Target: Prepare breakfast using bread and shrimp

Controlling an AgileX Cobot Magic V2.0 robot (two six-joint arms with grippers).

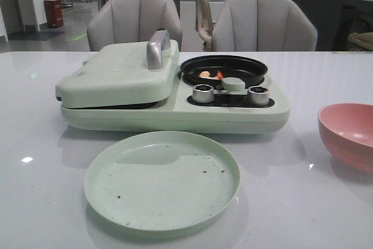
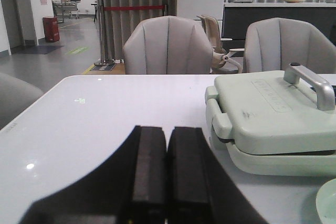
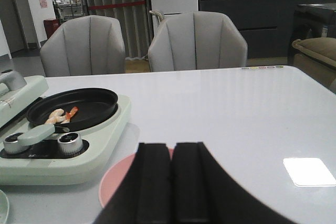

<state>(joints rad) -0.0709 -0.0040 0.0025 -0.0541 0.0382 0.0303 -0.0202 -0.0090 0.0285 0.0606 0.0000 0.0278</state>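
Green plate [image 1: 162, 180] is set nearest on the worktop [image 1: 303, 202], empty. L gripper [image 2: 167, 182] & R gripper [image 3: 172, 182]: jaws nearly together, each likely holding something thin. Shrimp [image 1: 210, 74] is seen in black pan [image 1: 224, 69] of the closed appliance [image 1: 169, 94]; pink bowl [image 1: 348, 135] at right. Bread not visible.

One plate [image 1: 162, 181]; one bowl [image 1: 348, 135]; several chairs [image 1: 134, 21].
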